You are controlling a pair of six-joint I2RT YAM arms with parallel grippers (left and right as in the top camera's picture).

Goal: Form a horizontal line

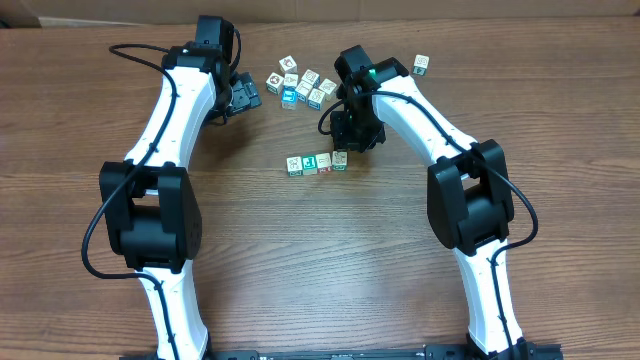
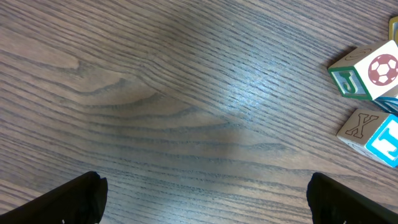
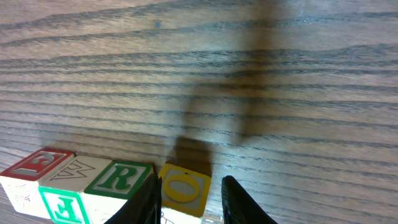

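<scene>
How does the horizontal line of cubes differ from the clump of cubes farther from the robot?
The horizontal line is straight, cubes edge to edge; the clump is loose and irregular. The right gripper straddles the yellow cube at the line's end; nothing straddles the clump. Both are small white-edged picture cubes.

The right wrist view's bottom edge crops the row (image 3: 74, 183) and yellow cube (image 3: 185, 188); overhead, their faces are too small to read.

A loose clump of picture cubes (image 1: 300, 85) lies toward the far edge of the wood-grain desk (image 1: 330, 260) (one, the football cube (image 2: 372, 73), sits tilted), and a lone cube (image 1: 421, 65) rests well apart to its right.
</scene>
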